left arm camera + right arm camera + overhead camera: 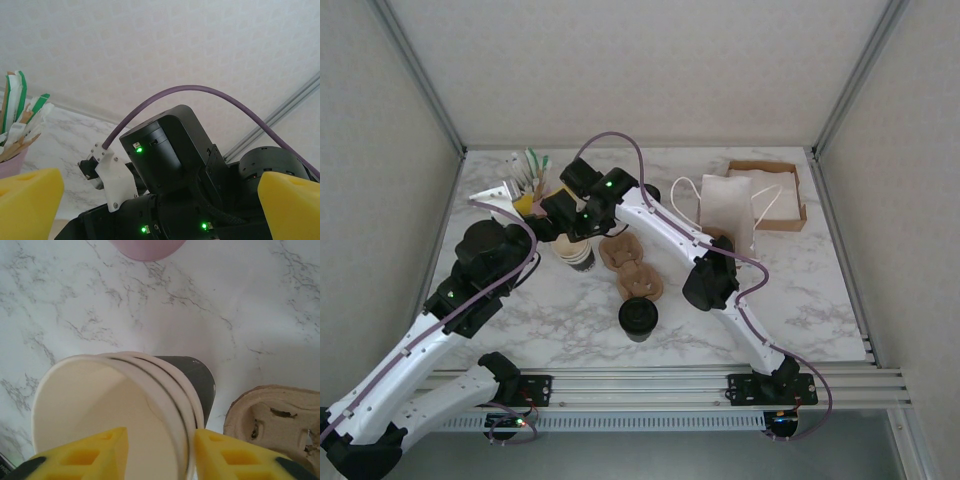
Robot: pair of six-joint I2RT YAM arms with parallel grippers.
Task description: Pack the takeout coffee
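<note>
Straddling the rims of the stack of cups (115, 405) with the yellow fingers (80, 455) of the right claw (160, 452), closest to the lens in the right wrist view. Holding that claw partway apart, placing one finger over the top cup's cream mouth and the other outside the dark wall; leaving a strip of cream between inner finger and wall, so gripping nothing. Seeing a pink holder (147, 247) just beyond the stack and a brown pulp cup carrier (272, 425) just beside it. Spreading the left claw (160, 210) wide, holding nothing, and pointing it at the black body of the right arm (170, 150). Finding the takeout coffee (638, 318), black lid on, standing upright near the middle of the near edge of the worktop (800, 300), just on the near side of the carrier and apart from both claws. Noting the stack between the carrier and the left edge, green-and-white packets (527, 165) in the holder toward the far left corner, and a white paper bag (728, 205) beside a cardboard box (775, 190) toward the far right corner.
</note>
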